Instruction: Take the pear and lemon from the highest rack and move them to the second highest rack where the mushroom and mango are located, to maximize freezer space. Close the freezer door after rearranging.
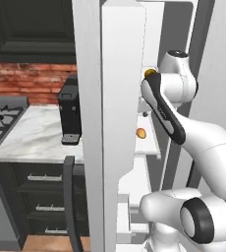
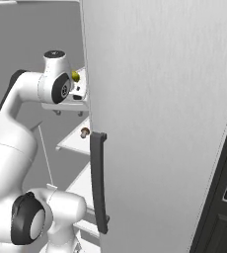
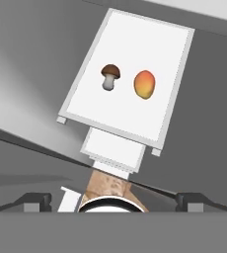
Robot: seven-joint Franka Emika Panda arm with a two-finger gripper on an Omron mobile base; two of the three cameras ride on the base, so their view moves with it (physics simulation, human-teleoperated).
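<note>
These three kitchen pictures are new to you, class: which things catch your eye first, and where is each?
The white arm stands out, reaching up into the open freezer, beside the tall grey freezer door with its dark bar handle. In the hand view, a mushroom and an orange mango lie apart, side by side on one white rack. A black coffee machine stands on the marble counter.

Freezer door (image 1: pixel 116 123) stood open, edge-on mid-frame, hiding most of the freezer (image 1: pixel 159 29) interior. Arm reached in at the upper shelves; tool hidden. Mango (image 1: pixel 141 133) sat on a white shelf (image 1: pixel 149 147). Black coffee machine (image 1: pixel 70 110) stood on the marble table (image 1: pixel 31 135), left.
</note>
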